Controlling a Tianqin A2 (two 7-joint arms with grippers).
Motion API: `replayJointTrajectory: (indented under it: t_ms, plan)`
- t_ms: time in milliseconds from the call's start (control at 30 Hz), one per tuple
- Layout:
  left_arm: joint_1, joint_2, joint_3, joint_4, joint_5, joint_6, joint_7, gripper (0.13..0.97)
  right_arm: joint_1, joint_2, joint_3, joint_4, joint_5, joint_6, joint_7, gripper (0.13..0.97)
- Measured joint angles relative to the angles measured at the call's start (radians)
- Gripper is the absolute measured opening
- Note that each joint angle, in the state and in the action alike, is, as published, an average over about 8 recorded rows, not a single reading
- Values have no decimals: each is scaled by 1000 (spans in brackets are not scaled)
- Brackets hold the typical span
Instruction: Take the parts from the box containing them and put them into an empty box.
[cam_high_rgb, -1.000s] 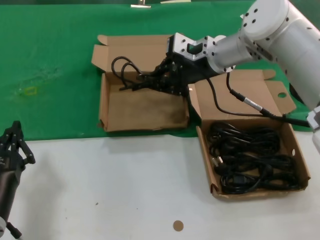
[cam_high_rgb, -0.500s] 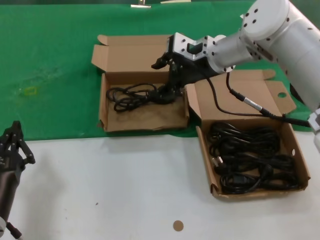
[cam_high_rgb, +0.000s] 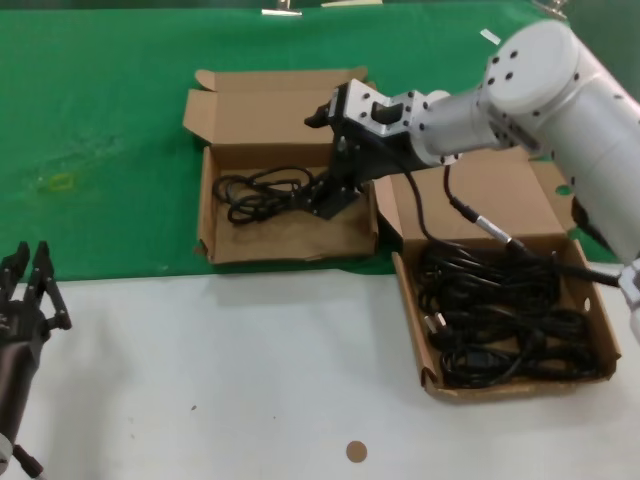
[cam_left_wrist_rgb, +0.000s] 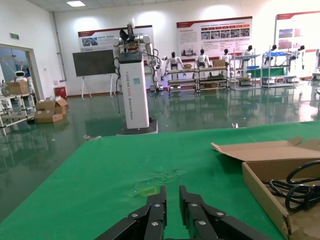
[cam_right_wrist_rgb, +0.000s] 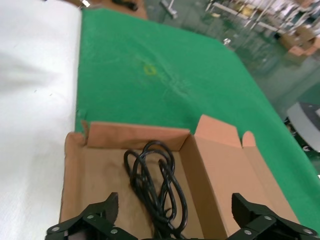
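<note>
One coiled black power cord with a chunky plug (cam_high_rgb: 268, 192) is lying in the left shallow brown cardboard mailer box (cam_high_rgb: 212, 215), across its middle; that box is otherwise showing bare floor. The right gripper (cam_high_rgb: 335, 160) is hanging just above the cord's right end, jaws spread wide and carrying nothing. The right brown cardboard mailer box with the straight front wall (cam_high_rgb: 505, 385) is holding a dense heap of black coiled cords (cam_high_rgb: 505, 315), so I judge most of the transfer is remaining. The left gripper (cam_high_rgb: 25, 290) is sitting parked at the near left, fingers (cam_left_wrist_rgb: 159, 212) nearly closed, empty. The right box is straddling the green cloth (cam_high_rgb: 100, 130) and the white tabletop (cam_high_rgb: 220, 380); the left box is entirely on the cloth. Beyond: an exhibition hall with a white pillar-mounted robot (cam_left_wrist_rgb: 134, 75), wall posters and shelving.
</note>
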Motion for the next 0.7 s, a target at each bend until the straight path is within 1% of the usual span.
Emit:
replayJointTrajectory:
  t_ms: [167, 200, 300, 467, 567, 700]
  plan:
    - [0, 0, 0, 0, 0, 0, 0, 213, -79, 9, 33, 71, 31, 54, 7, 797]
    - [0, 0, 0, 0, 0, 0, 0, 223, -96, 11, 40, 86, 38, 65, 9, 797]
    - [0, 0, 0, 0, 0, 0, 0, 244, -149, 17, 62, 133, 58, 101, 14, 842]
    - [0, 0, 0, 0, 0, 0, 0, 342, -239, 27, 100, 215, 94, 163, 22, 917]
    - [0, 0, 0, 0, 0, 0, 0, 401, -291, 33, 122, 262, 115, 199, 27, 917]
    - [0, 0, 0, 0, 0, 0, 0, 401, -363, 41, 151, 326, 142, 247, 34, 935]
